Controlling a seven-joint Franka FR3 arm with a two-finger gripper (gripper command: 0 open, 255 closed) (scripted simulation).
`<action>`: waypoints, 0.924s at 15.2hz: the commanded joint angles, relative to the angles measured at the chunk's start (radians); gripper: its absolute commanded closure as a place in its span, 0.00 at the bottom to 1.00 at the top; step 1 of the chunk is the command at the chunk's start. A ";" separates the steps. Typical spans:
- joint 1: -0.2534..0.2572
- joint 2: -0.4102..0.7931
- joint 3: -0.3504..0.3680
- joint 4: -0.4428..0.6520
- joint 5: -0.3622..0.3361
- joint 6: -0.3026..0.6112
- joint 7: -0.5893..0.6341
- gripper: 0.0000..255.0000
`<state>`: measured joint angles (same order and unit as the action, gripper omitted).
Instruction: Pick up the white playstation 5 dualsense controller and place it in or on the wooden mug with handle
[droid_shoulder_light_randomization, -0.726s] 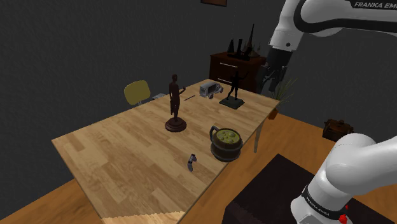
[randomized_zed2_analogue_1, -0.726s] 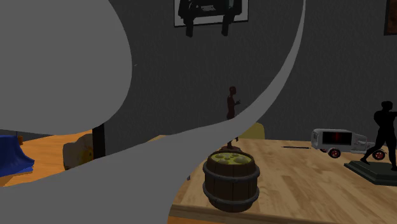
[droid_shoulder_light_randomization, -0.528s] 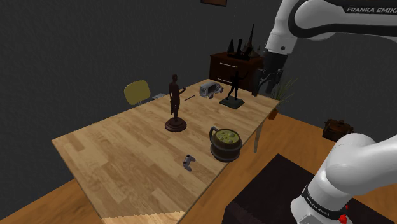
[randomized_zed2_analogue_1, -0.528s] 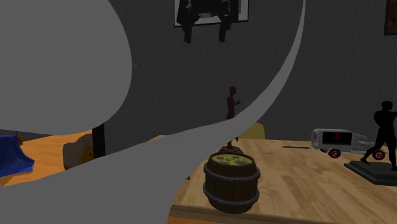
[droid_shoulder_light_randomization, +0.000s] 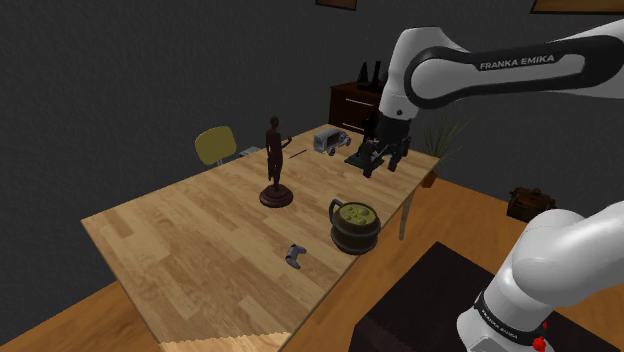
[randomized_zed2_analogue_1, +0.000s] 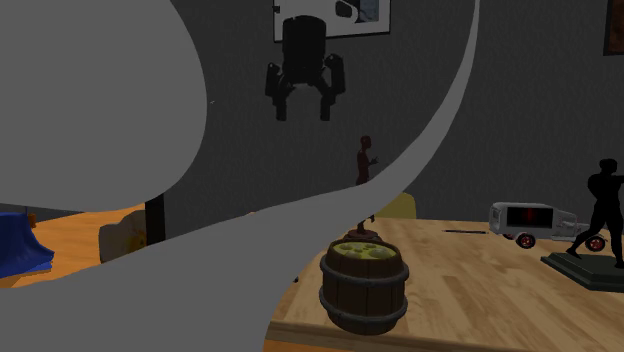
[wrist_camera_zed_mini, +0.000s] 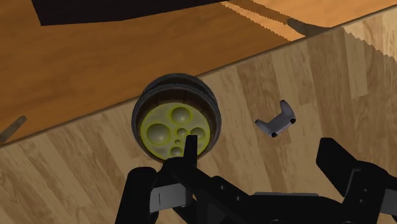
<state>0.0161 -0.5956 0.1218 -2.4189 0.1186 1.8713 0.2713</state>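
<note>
Controller: lying flat on table, near mug, not touching it, awaiting pickup.
Gripper: hovering high above both, spread wide, holding nothing, likely readying for descent.
Mug: standing upright, mouth facing up.

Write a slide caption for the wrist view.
Open gripper high over the wooden table, barrel-shaped mug and small grey controller lying apart below.

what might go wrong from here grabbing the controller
1. The controller lies fairly near the table edge; a bumped grasp might push it off.
2. The mug stands close beside it, so the open gripper may clip it descending.
3. The mug looks filled to the brim, so the controller could slide off when placed on top.
</note>
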 joint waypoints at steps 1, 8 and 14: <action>0.001 0.045 0.035 -0.020 -0.001 0.066 0.043 0.00; -0.012 0.271 0.151 -0.012 -0.052 0.272 0.209 0.00; -0.031 0.509 0.227 0.055 -0.177 0.412 0.395 0.00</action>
<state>-0.0099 -0.1307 0.3403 -2.3743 -0.0308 2.2557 0.6340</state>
